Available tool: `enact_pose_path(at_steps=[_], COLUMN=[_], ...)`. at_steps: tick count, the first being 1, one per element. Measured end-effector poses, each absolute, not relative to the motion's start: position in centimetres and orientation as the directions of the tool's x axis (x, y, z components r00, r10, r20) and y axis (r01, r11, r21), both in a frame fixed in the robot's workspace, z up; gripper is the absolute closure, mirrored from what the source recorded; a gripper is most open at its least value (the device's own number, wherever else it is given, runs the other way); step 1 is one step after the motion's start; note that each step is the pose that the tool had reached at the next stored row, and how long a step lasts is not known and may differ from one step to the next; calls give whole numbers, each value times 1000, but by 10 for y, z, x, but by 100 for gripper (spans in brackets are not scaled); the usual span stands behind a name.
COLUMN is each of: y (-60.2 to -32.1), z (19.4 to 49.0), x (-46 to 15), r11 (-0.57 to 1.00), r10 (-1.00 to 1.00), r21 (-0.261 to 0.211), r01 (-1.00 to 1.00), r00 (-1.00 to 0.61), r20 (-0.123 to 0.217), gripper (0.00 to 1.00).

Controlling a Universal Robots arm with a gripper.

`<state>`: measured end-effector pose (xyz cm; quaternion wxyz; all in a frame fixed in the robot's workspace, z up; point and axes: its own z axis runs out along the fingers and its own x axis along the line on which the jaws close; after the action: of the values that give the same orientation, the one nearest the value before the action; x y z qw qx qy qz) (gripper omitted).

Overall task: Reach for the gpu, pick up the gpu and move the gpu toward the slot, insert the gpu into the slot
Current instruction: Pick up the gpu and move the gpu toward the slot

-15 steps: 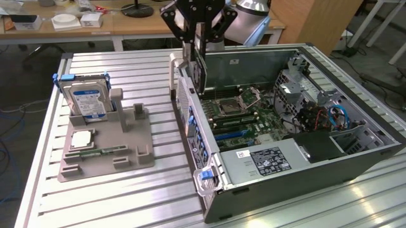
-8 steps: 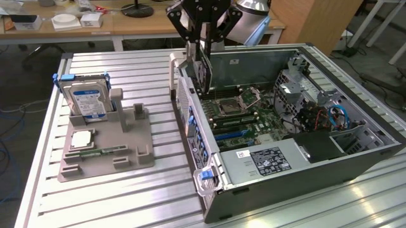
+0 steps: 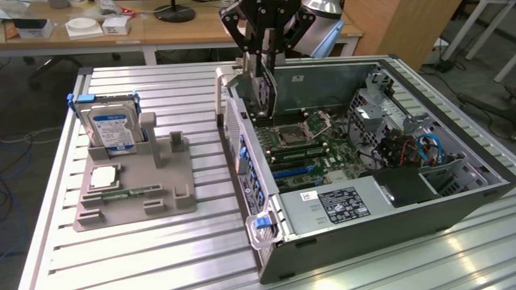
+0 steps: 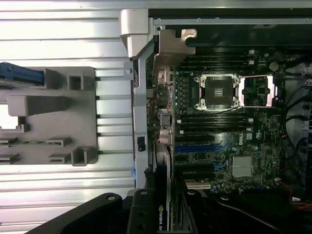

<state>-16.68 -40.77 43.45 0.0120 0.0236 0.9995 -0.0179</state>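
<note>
My pincer (image 3: 264, 57) clenched on gpu (image 3: 266, 96); card upright over motherboard (image 3: 318, 148), far end of open computer case (image 3: 403, 205).

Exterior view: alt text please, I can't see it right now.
The gripper holds the gpu upright over the motherboard of the open computer case. On the exterior view's left, a grey tray carries a blue-labelled hard drive.
</note>
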Motion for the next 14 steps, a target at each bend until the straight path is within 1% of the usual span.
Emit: enact_pose_path(at_steps=[14], y=[-408], z=[434], x=[-149], r11=[998], r10=[47], r21=[-35], r01=[48], r00=[-999], r20=[-25], gripper=[75])
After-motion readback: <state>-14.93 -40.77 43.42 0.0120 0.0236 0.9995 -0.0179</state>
